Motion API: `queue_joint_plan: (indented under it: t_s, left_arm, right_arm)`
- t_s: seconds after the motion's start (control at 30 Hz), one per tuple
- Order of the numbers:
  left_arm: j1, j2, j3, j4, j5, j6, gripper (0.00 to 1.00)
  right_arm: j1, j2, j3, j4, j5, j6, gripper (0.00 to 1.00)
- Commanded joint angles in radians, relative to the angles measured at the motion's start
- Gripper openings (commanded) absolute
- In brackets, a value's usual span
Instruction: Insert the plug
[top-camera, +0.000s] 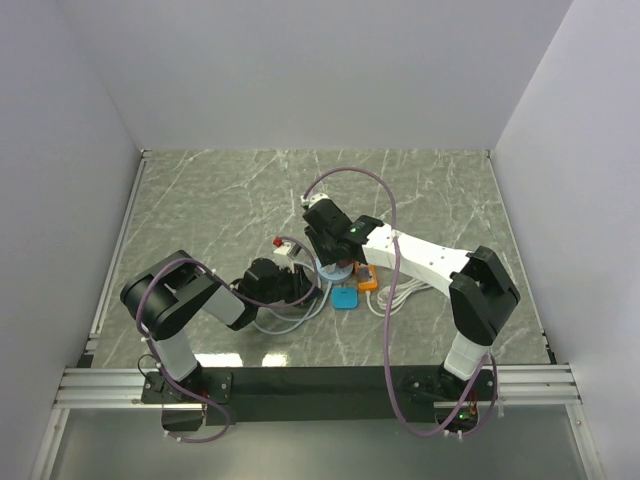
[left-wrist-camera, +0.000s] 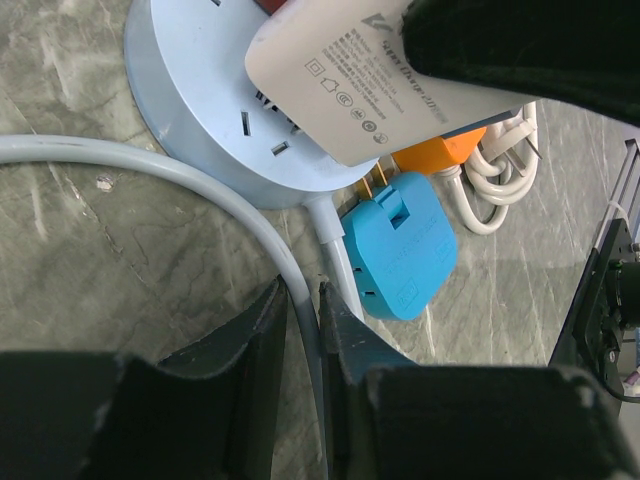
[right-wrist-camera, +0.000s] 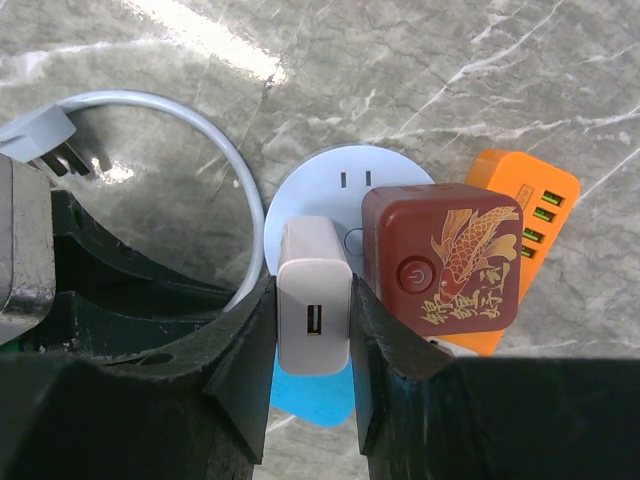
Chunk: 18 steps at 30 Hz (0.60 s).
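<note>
A round pale-blue power socket lies on the marble table; it also shows in the left wrist view and the top view. My right gripper is shut on a white USB charger plug, held over the socket's near part; the plug's underside shows in the left wrist view. A red charger with a fish picture stands on the socket beside it. My left gripper is part open around the socket's grey cable, just left of the socket.
A blue plug adapter and an orange USB hub lie beside the socket, with a coiled white cord to the right. The socket cable's own grey plug lies at the left. White walls enclose the table.
</note>
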Motion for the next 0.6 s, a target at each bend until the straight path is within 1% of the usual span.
queue_joint_plan:
  t_s: [0.0, 0.47, 0.57]
  left_arm:
    - [-0.003, 0.014, 0.018, -0.015, 0.021, 0.028, 0.24]
    - [-0.005, 0.019, 0.024, -0.021, 0.022, 0.029, 0.24]
    - [-0.005, 0.021, 0.026, -0.026, 0.024, 0.029, 0.23]
  right_arm:
    - [0.0, -0.019, -0.004, 0.027, 0.009, -0.007, 0.0]
    - [0.0, -0.031, -0.024, 0.042, 0.064, -0.032, 0.0]
    - [-0.008, -0.029, -0.023, 0.051, 0.042, -0.038, 0.0]
